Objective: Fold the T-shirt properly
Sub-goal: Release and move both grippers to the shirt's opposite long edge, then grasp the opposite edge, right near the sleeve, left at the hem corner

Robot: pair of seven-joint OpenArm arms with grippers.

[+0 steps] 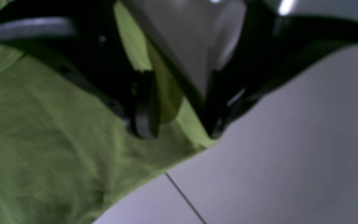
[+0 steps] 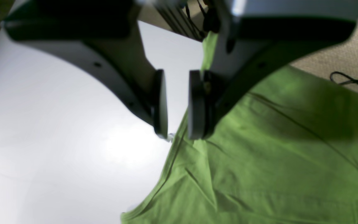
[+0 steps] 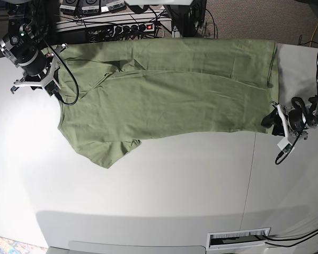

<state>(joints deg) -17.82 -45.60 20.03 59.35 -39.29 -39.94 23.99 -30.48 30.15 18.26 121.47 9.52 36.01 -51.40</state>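
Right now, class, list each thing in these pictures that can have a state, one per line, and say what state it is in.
T-shirt: folded once lengthwise, lying flat on the table, wrinkled, one sleeve sticking out toward the near side.
Left gripper: open, jaws astride the shirt's corner edge, not closed on it.
Right gripper: partly open, at the shirt's edge, gripping nothing.
Table: white, carrying the shirt.
Power strip: switch lit red.

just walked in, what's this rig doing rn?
Two arms are working on a green T-shirt spread lengthwise across the white table. It looks folded once already. The left gripper sits at the shirt's edge with jaws apart, cloth between them but not clamped. The right gripper hovers over the opposite edge, jaws also apart, holding nothing.
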